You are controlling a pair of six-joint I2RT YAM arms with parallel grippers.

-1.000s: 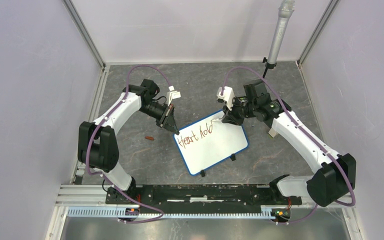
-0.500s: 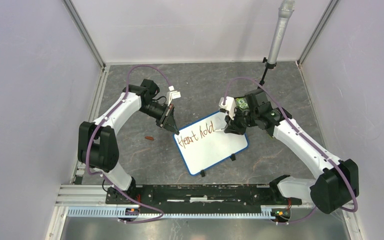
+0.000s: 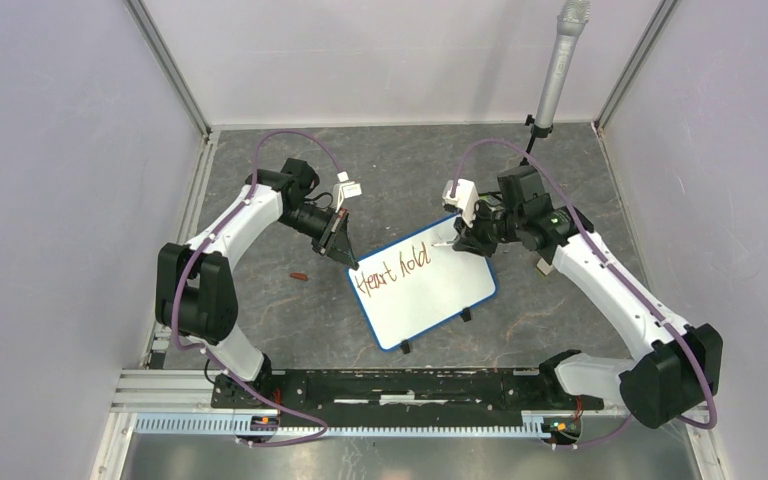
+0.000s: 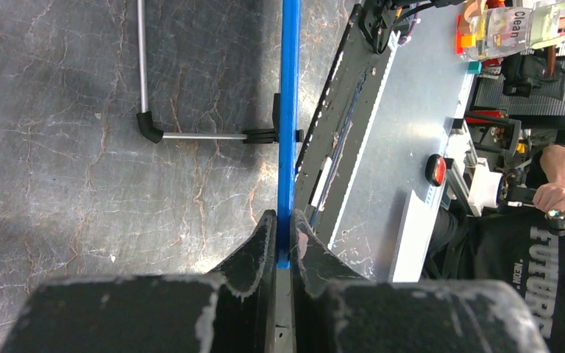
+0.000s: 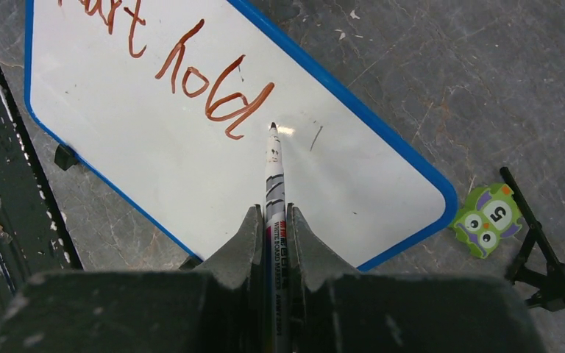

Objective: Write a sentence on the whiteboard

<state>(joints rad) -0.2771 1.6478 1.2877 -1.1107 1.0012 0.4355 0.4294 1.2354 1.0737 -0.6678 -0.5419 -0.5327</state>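
- Because the writing so far ends at "hold", the coming move turns on where the marker (image 5: 274,176) tip sits against that word. It stands just to the right of the final "d", over bare white, with the sentence (image 3: 392,270) trailing away to its left.
- The right gripper (image 5: 272,215) is clamped on the marker's barrel. The marker's long axis runs straight out from the fingers toward the far long edge of the whiteboard (image 3: 445,295).
- Whether the tip touches the surface or hovers just above it, I cannot tell.
- The whiteboard rests on the table (image 3: 300,320) between the two arms, turned at an angle. The line of writing therefore climbs from the left arm's side toward the right arm's side.
- The left gripper (image 4: 283,220) is closed on the blue frame (image 4: 288,110) at the board's far left corner, pinning it well apart from the writing end.
- The right arm is the one placed for the next stroke. Free space runs on from the tip toward the corner beside the owl sticker (image 5: 488,219), and a wider blank band lies below the written line.
- As I read it, two words are down and the sentence looks unfinished. The next stroke likely opens a new word, either rightward along the same line or down on a second one.
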